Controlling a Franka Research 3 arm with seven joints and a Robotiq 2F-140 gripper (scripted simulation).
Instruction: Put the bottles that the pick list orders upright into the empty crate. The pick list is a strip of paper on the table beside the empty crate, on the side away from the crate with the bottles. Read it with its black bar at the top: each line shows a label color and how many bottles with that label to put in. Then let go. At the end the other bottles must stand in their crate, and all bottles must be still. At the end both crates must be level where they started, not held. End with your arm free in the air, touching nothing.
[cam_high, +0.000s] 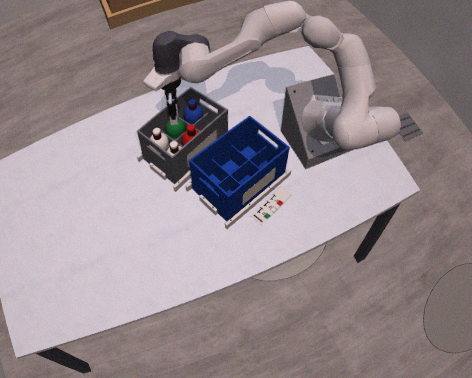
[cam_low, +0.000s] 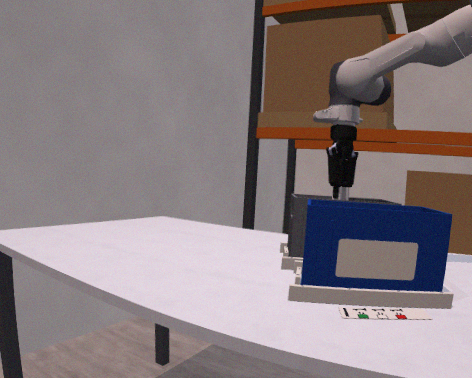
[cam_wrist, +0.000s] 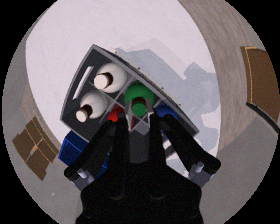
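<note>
The gripper (cam_high: 173, 111) hangs straight down over the grey crate (cam_high: 150, 146) and is clenched on the neck of the green bottle (cam_high: 175, 129), which stands in a middle compartment. The neck is the only part that rises above the dividers, so the grasp there looks deliberate.

Around it, still in their compartments, stand a blue bottle (cam_high: 193, 112), a red bottle (cam_high: 189, 135) and two white bottles (cam_high: 159, 140), each just beside the green one. A straight lift seems the safest way out.

The blue crate (cam_high: 280, 145) stands just beside the grey one on the side toward the table's (cam_high: 90, 240) right edge, and its compartments are bare. The paper strip (cam_high: 270, 204) lies just beyond it, toward the near edge, showing a green and a red mark; the counts are too small to read.

The table's left half gives wide room, while the arm's base block (cam_high: 295, 107) sits near the far right corner.
</note>
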